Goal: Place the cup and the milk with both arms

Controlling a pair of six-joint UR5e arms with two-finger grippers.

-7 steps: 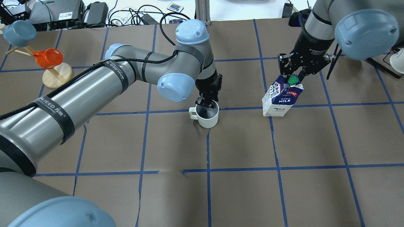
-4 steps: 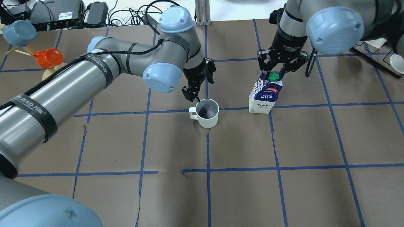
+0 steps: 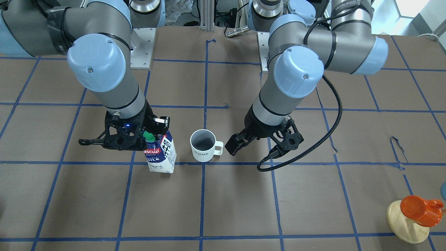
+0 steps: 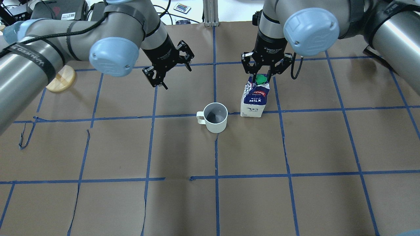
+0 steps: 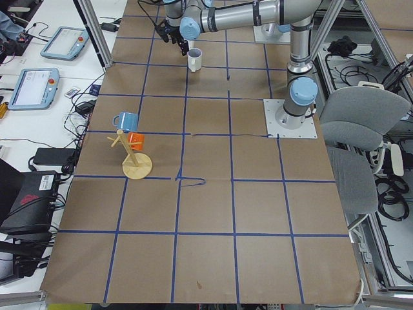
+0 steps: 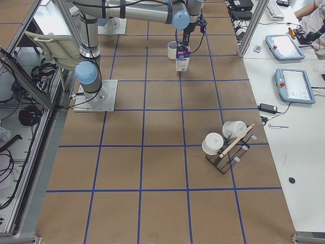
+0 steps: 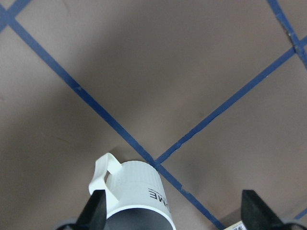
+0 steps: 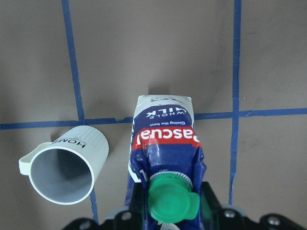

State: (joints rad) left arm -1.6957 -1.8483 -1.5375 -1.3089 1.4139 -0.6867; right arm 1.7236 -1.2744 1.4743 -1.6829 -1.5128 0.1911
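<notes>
Right gripper clamped the blue-and-white gable-top milk carton; a skewed release might have tipped it onto the nearby white ceramic mug. Left gripper hung open.

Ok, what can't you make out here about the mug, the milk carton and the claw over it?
White ceramic mug: left wrist view, mouth cut off by the bottom edge.
Dark-blue and white milk carton: exterior left view, not discernible past the mug.
Right claw: overhead view, pads hidden behind the carton's gable and green round cap.
Mug's lettering: side views, too small to read.
</notes>
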